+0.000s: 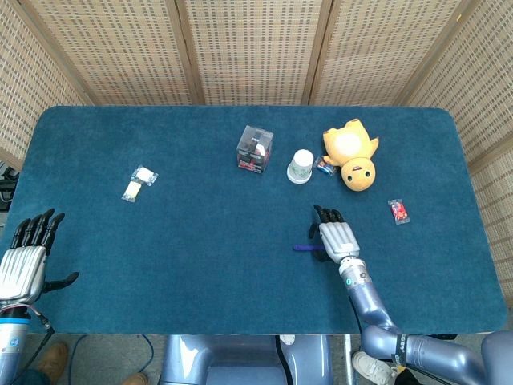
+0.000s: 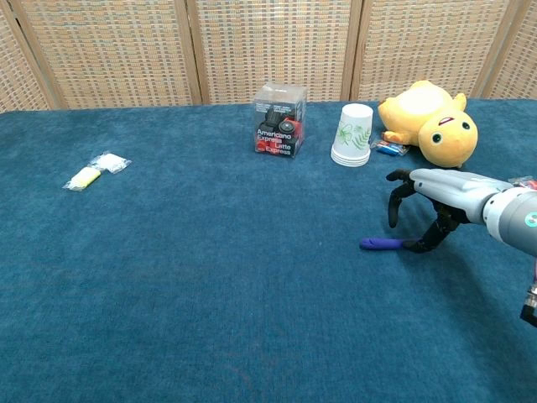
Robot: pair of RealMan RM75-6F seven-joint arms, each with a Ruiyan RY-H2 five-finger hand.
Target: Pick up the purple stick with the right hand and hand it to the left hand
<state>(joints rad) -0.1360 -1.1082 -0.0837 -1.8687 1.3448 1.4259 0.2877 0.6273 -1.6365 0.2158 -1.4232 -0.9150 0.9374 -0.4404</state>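
Note:
The purple stick (image 1: pixel 303 248) (image 2: pixel 382 243) lies flat on the blue tablecloth, right of centre near the front. My right hand (image 1: pixel 337 237) (image 2: pixel 445 191) arches over the stick's right end, palm down and fingers pointing at the cloth. One fingertip touches that end, and the stick still rests on the table. My left hand (image 1: pixel 24 261) hovers at the front left corner with its fingers spread and nothing in it; the chest view does not show it.
At the back stand a clear box (image 1: pixel 255 149) (image 2: pixel 280 118), an upside-down paper cup (image 1: pixel 301 166) (image 2: pixel 352 134) and a yellow plush toy (image 1: pixel 353 154) (image 2: pixel 428 122). A red packet (image 1: pixel 398 211) lies to the right, a white and yellow packet (image 1: pixel 139 184) (image 2: pixel 94 170) at left.

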